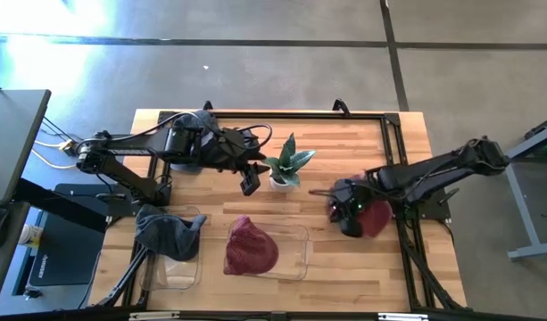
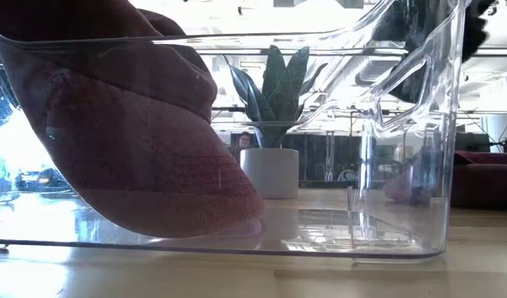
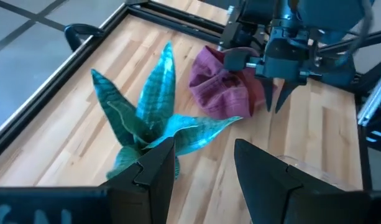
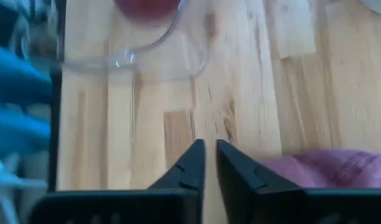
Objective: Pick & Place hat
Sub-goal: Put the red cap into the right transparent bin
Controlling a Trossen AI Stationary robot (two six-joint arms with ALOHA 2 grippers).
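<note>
A maroon hat (image 1: 374, 218) is seen lying on the tabletop (image 1: 344, 267) at the right side, outside of the clear bins. The right gripper (image 1: 344, 214) is held above and just off the hat's edge, not yet down at the fabric. In the right wrist view its jaws are nearly closed, with only a thin gap between them, and no cloth is seen between the tips; the pink fabric lies lower down and to one side, not inside. So the hat is judged as not yet held.

The main risk is that the jaws are closed on air, or on only a thin fold of the brim. If the arm is lifted so, the hat may be left behind or may slip out on the way to the bin.

Another maroon hat (image 1: 249, 248) is already resting in the middle clear bin (image 1: 302, 254), and a dark grey hat (image 1: 166, 230) hangs over the rim of the left clear bin (image 1: 179, 272). A carried hat could be caught on a bin wall if it hangs low.

The left gripper (image 1: 250, 185) is held over the tabletop close to the potted snake plant (image 1: 286, 165), with its jaws moderately open and empty. The plant could be knocked over if this arm is moved sideways.
</note>
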